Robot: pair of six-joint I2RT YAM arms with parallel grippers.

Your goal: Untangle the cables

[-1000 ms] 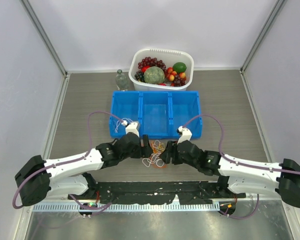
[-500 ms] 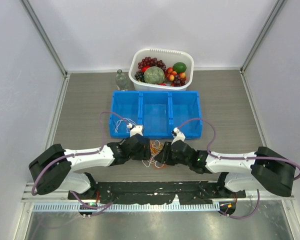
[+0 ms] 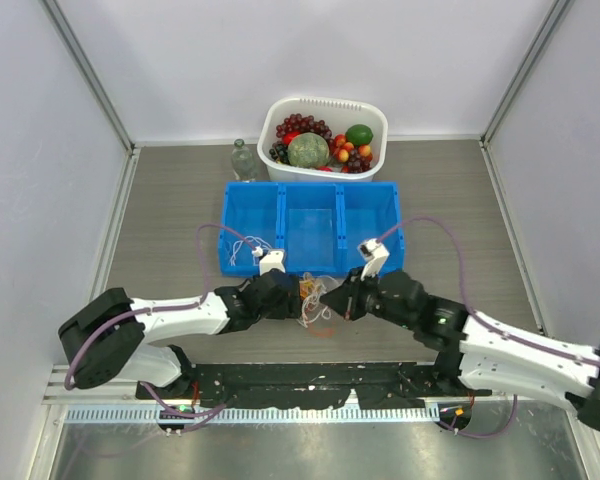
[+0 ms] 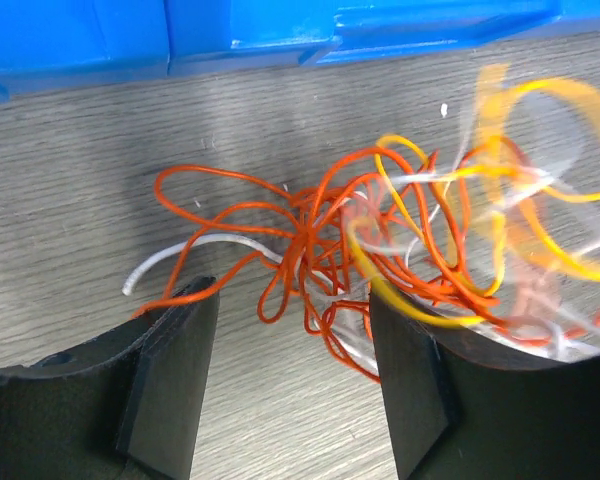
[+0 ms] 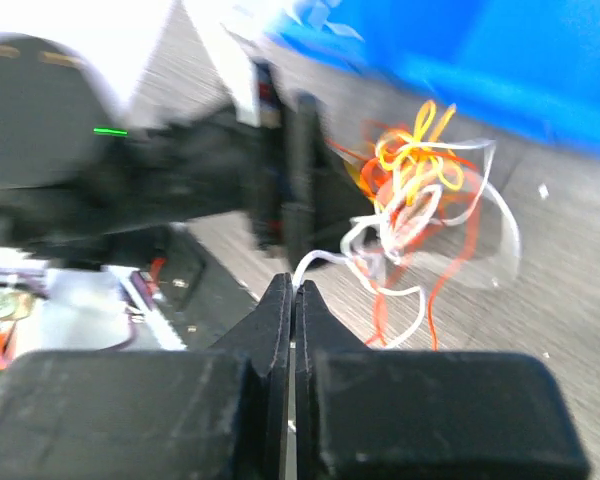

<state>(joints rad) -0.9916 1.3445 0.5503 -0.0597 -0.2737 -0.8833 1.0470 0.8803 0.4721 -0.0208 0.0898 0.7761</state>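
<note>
Barely begun: the thin curly white, yellow and red cables [image 3: 315, 300] form one knot on the grey surface [image 3: 170, 200], at six o'clock of the blue plastic bin [image 3: 252, 215]. The right pincer [image 5: 292, 290] looks clenched on a white strand. The left pincer [image 4: 290, 335] is released, straddling red loops.

From above, the left gripper [image 3: 296, 302] and right gripper [image 3: 329, 297] cover much of the cables [image 3: 314, 312], and you cannot separate single strands. In the left wrist view the yellow loops smear and run off the right edge. One white strand vanishes between the closed right fingertips [image 5: 278, 312].
</note>
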